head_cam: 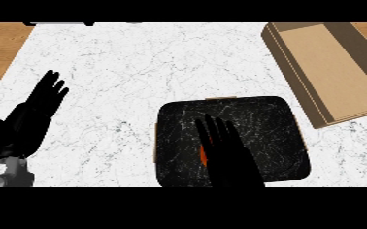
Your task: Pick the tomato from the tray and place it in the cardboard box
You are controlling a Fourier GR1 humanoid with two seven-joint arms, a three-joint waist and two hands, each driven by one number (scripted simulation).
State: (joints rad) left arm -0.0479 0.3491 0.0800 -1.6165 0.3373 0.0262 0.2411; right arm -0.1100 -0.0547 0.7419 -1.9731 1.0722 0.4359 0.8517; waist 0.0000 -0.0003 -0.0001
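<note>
Head view, looking steeply down on my white marbled counter (143,68). Near the lower middle lies the tray (276,126), dark and speckled, somewhat wider than deep, with rounded corners. My right hand (228,155) comes in from the lower edge and lies over the tray's left half, fingers straight and pointing away from me, spread a little and not curled round anything. At its left edge a thin sliver of red-orange shows: the tomato (202,156), on the tray and almost wholly hidden beneath the hand. I cannot tell whether the palm touches it or merely covers it. My left hand (43,99) shows near the left edge of the view, fingers straight and pointing up, resting open above the counter and well apart from the tray. The box (323,73), of cardboard and open at the top, sits in the upper right corner, turned at a slant to the counter's edge; its near corner lies just beside the tray's upper right corner, and I see nothing inside it. Brown wood shows at the upper left, beyond the counter.
</note>
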